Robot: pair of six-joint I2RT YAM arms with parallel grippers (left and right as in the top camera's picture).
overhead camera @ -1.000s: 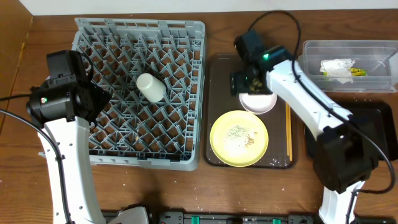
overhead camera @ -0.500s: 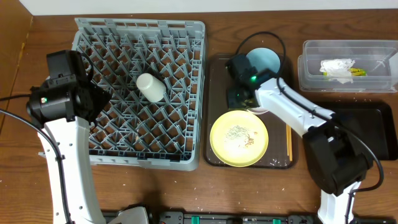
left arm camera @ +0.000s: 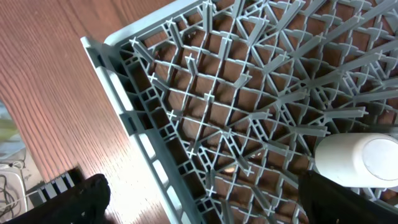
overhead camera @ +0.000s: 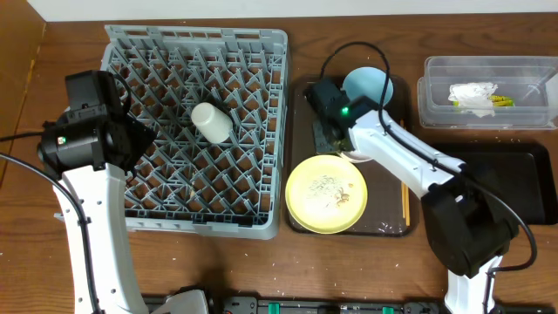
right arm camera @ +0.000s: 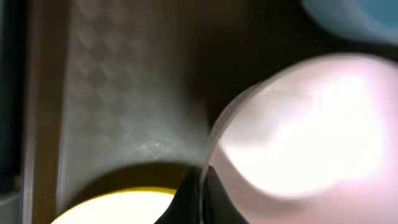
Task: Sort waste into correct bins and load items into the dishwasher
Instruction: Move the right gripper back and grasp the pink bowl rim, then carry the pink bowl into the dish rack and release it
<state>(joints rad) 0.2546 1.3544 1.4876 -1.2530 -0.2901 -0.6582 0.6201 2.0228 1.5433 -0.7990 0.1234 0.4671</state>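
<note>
We see the right hand closed, its fingertips meeting at the near rim of the pinkish-white bowl, so we judge it to be pinching that rim. The bowl sits on the dark brown tray, between the light blue bowl behind it and the yellow plate in front. The coming move turns on one thing: the grey dish rack lies to the left of this hand, just beside the tray, so the bowl must go sideways over the tray's edge and the rack's wall. The right arm is plainly the nearer one. The left hand hangs open over the rack's left side, near the white cup lying among the pegs. From overhead the pinkish bowl is almost wholly hidden under the right arm, and only a pale sliver shows. The wrist view is blurred and very close, so we cannot tell how deep the rim sits between the fingers, nor whether the bowl is touching the tray or clear of it. The chopsticks are partly covered by the arm too.
</note>
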